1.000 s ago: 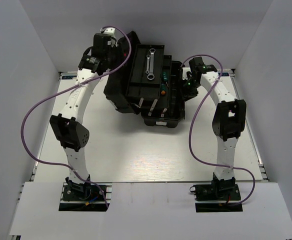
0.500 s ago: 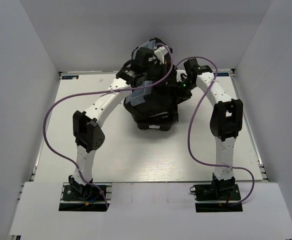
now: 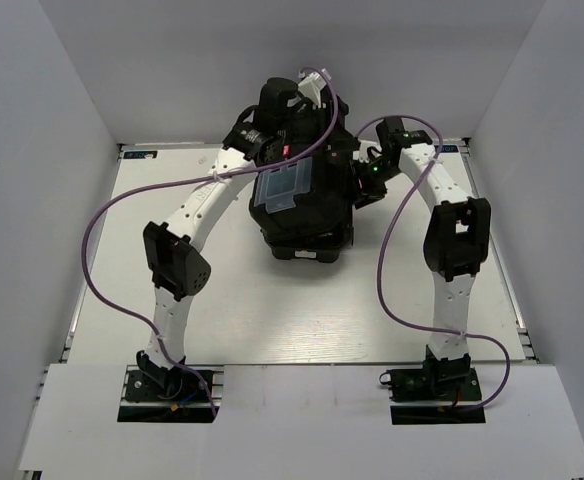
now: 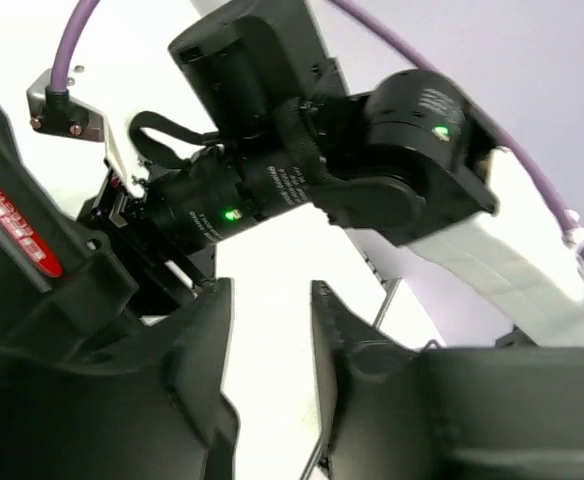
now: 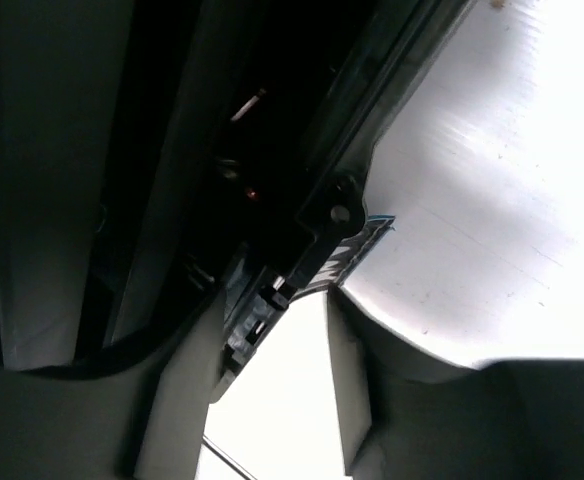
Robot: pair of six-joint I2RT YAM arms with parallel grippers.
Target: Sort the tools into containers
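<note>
The black toolbox stands at the back middle of the table with its lid down. One clear-lidded organiser shows on the lid. The wrenches, screwdrivers and hex keys are hidden. My left gripper hovers over the back of the lid. In the left wrist view it is open and empty, with the lid's red marking at its left. My right gripper is at the box's right side. In the right wrist view it is open and empty, close to the box's edge and hinge.
The right arm's black wrist with a green light is close in front of my left gripper. White walls enclose the table at the left, back and right. Purple cables loop beside both arms.
My left arm swung from the back left to over the box. The lid came down with it and now covers the tray with the wrenches and screwdrivers. My right arm barely moved.
</note>
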